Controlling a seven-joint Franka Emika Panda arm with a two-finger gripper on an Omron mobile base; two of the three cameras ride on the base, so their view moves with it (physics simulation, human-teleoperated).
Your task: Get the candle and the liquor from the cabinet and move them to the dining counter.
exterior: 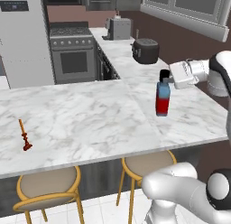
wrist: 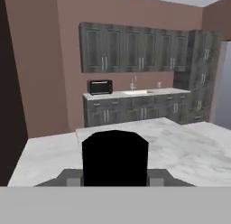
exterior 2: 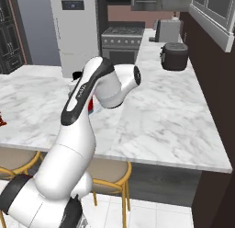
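End effector [exterior: 165, 77] clamped on one liquor [exterior: 162, 99] over dining counter [exterior: 90, 119]; one candle [exterior: 25, 137] there.

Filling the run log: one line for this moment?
gripper: shut on black cap of red-and-blue liquor bottle | bottle: upright above white marble dining counter | orange candle: standing on counter, far side

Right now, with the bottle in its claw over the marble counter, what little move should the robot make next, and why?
Probably keep the grip and lower the bottle to the counter. The liquor stands upright with its base still above the dining counter, the fingers at its black cap. The candle already stands there.
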